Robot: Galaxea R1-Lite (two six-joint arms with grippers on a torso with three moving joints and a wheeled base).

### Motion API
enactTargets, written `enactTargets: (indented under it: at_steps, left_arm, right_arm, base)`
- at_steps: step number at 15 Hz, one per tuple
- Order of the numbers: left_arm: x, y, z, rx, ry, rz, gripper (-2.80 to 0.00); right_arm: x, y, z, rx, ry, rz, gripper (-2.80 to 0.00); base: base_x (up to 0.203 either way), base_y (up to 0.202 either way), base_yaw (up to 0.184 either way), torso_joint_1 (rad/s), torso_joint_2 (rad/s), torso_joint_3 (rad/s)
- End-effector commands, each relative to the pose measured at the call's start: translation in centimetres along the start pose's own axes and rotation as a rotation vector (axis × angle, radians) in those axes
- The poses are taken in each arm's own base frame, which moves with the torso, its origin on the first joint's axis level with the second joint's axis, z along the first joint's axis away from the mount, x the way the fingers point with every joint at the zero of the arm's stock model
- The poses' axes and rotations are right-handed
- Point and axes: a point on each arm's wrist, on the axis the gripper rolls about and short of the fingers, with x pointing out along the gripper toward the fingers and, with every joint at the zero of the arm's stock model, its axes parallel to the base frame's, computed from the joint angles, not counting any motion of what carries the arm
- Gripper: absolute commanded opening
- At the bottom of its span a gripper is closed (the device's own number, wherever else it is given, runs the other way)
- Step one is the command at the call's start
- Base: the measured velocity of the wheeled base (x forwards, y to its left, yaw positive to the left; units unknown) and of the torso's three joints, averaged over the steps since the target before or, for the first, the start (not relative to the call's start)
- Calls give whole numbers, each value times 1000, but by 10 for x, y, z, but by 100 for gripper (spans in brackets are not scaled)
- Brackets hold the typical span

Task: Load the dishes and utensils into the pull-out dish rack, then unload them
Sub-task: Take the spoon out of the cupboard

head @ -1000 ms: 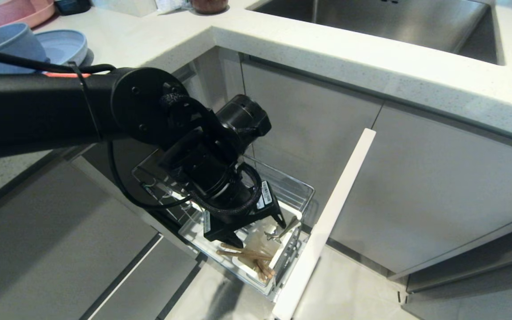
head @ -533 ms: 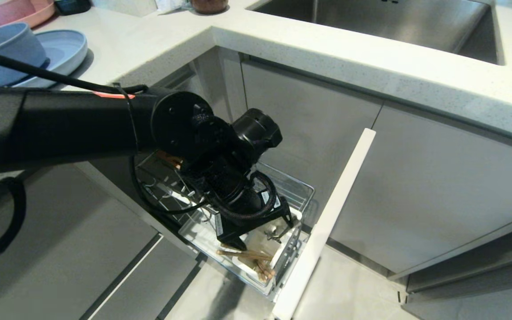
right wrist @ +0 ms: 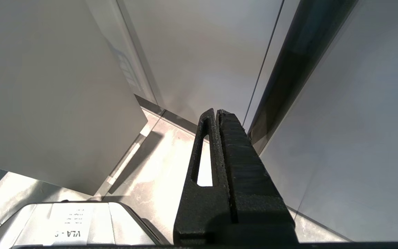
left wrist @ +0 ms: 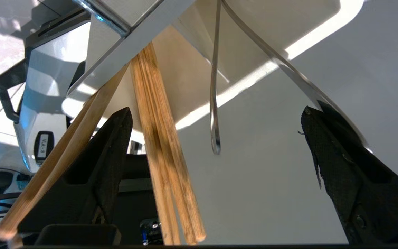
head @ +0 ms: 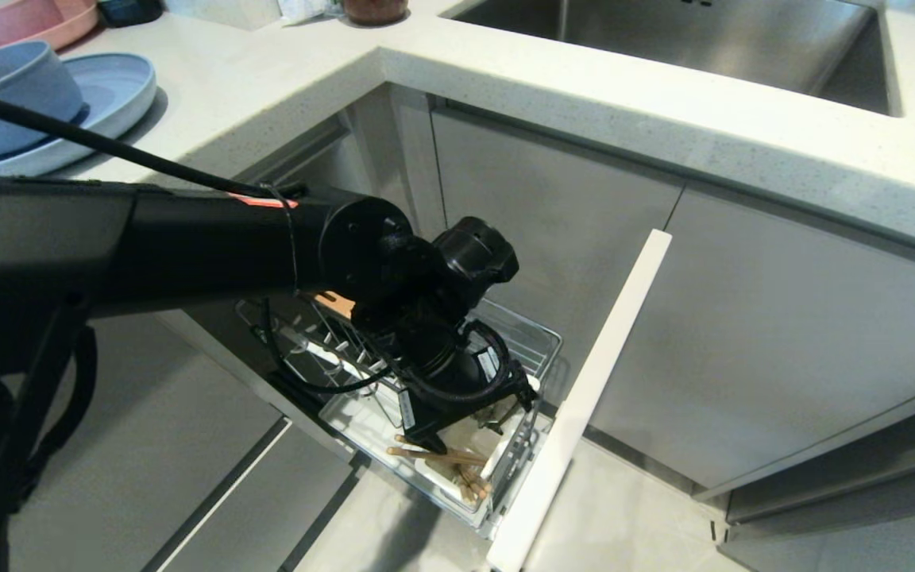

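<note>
L gripper (head: 469,421) over the caddy (head: 497,457)
I had jaws wide, empty, straddling chopsticks (left wrist: 157,138) & prob. spoon (left wrist: 215,103), lining up a pick.

Head view looks down on the rack (head: 457,413); left wrist view peers closely into its caddy (left wrist: 271,41).

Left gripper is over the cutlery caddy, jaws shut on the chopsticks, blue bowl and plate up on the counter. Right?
Not quite: the left gripper is open, its jaws wide apart and gripping nothing; the chopsticks pass loosely between them, as the left wrist view shows. It is over the cutlery caddy, and the blue bowl and plate sit on the counter.
</note>
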Motion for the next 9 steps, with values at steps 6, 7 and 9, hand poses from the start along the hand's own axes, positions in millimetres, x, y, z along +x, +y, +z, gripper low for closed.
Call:
enactTargets:
  at_steps: [6,7,9]
  left_arm:
    - [8,-1,1,-13,6,9,0]
    - [8,-1,1,-15,5,11,0]
    - [8,-1,1,-13,-9,20,0]
  right_arm:
    - [0,0,0,0,-3,0,-280]
    - [0,0,0,0,-3,0,-280]
    - [0,0,0,0,-3,0,-280]
  base:
    - [0,0,0,0,0,0]
    - [0,0,0,0,0,0]
    - [0,0,0,0,0,0]
